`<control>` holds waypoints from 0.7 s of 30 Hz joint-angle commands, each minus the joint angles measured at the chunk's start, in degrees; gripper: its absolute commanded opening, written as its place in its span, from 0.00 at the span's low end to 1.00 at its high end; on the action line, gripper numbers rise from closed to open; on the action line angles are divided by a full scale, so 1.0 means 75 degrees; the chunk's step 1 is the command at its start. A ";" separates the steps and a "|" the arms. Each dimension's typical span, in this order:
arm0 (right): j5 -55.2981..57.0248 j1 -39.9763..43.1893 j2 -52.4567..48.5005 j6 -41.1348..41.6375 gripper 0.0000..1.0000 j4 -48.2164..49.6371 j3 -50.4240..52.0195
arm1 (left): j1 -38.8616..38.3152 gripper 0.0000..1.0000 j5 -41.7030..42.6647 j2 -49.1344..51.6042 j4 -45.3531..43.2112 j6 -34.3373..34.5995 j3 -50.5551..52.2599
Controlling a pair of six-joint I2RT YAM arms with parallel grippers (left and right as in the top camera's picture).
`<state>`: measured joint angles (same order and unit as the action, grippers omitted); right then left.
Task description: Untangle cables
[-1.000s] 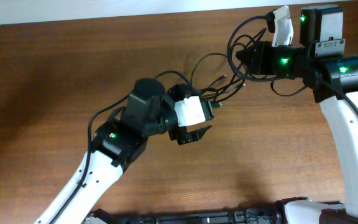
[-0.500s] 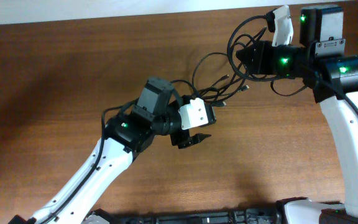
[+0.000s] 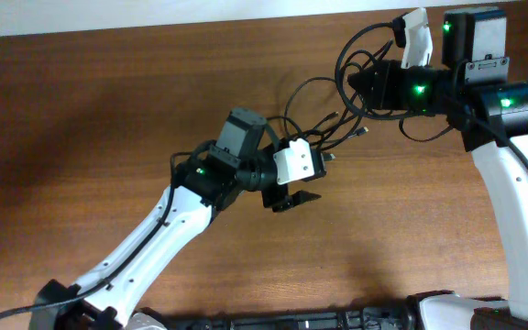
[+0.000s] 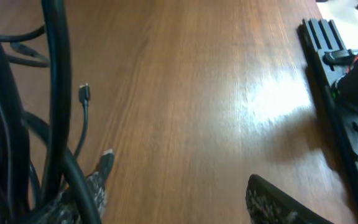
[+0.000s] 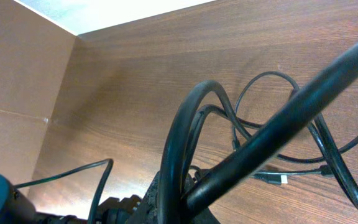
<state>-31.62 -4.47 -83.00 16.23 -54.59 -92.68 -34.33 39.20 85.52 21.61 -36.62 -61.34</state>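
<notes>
The cables (image 3: 324,124) are thin black cords bunched in a tangle between the two arms, with a small plug (image 3: 363,131) sticking out. My right gripper (image 3: 367,88) is shut on the tangle's upper right loops; in the right wrist view thick loops of the cables (image 5: 253,155) rise out of the closed gripper (image 5: 210,186). My left gripper (image 3: 324,176) sits at the tangle's lower left edge, open. In the left wrist view the cables (image 4: 55,93) drape across the outside of its left finger (image 4: 95,190), and only bare wood shows across the left gripper's (image 4: 179,199) wide gap.
The wooden table (image 3: 81,119) ends at a pale wall along the far edge. A black rail with robot hardware (image 4: 328,56) lies along the near side. A plug on the end of one of the cables rests on the wood.
My left arm has swung right and down to the edge of the tangle, and its jaws have narrowed a little. The right arm and its cables have not moved.
</notes>
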 commanded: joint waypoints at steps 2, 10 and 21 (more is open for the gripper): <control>-0.0189 0.0055 0.0003 -0.0099 0.04 0.0082 -0.0099 | -0.0096 0.71 0.0350 0.0236 -0.0627 -0.0006 -0.0085; -0.0189 0.0055 0.0003 -0.0099 0.04 0.0079 -0.0099 | -0.0466 0.70 0.0143 0.0242 -0.1364 -0.0009 -0.0085; -0.0303 0.0050 0.0006 -0.0102 0.04 0.0082 -0.0099 | -0.0475 0.14 -0.0289 0.0242 -0.1364 -0.0006 -0.0085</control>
<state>-32.12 -4.47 -83.00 16.21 -54.41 -92.68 -37.54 37.95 86.98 11.62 -36.60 -61.34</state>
